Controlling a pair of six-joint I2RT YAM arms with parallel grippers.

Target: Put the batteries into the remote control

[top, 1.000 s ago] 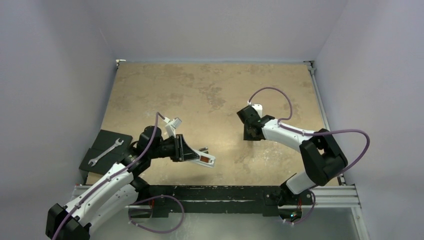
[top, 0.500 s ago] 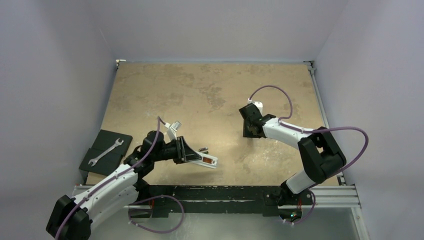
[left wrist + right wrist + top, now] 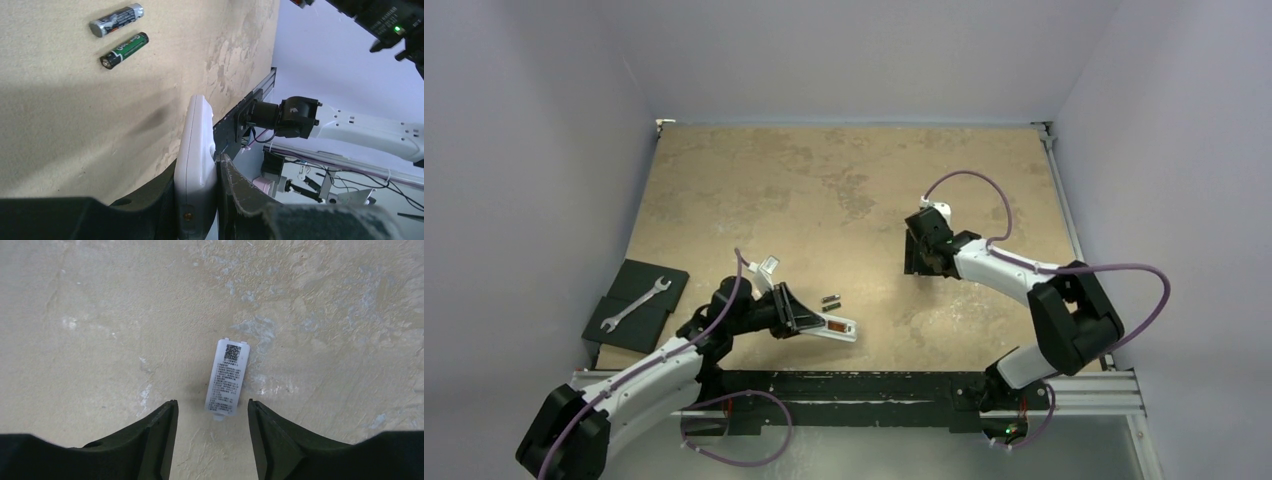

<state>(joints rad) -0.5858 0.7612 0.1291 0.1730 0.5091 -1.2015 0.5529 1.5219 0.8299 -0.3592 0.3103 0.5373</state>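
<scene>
My left gripper (image 3: 197,165) is shut on the remote control (image 3: 196,150), a slim white body held edge-on between its fingers. In the top view the remote control (image 3: 832,327) sticks out to the right of the left gripper (image 3: 799,312), low over the table near the front. The two batteries (image 3: 116,20) (image 3: 124,50) lie side by side on the table, just beyond the remote (image 3: 830,298). My right gripper (image 3: 210,410) stands open over a small white battery cover (image 3: 227,378) with a printed label, which lies flat on the table free of both fingers.
A silver wrench (image 3: 636,303) rests on black pads (image 3: 649,275) at the left edge. A black rail (image 3: 874,385) runs along the near edge. Grey walls close in the table on three sides. The right gripper (image 3: 921,255) is right of centre.
The left arm has brought the remote lower, uncovering both batteries. The right gripper has edged slightly away from the front.
</scene>
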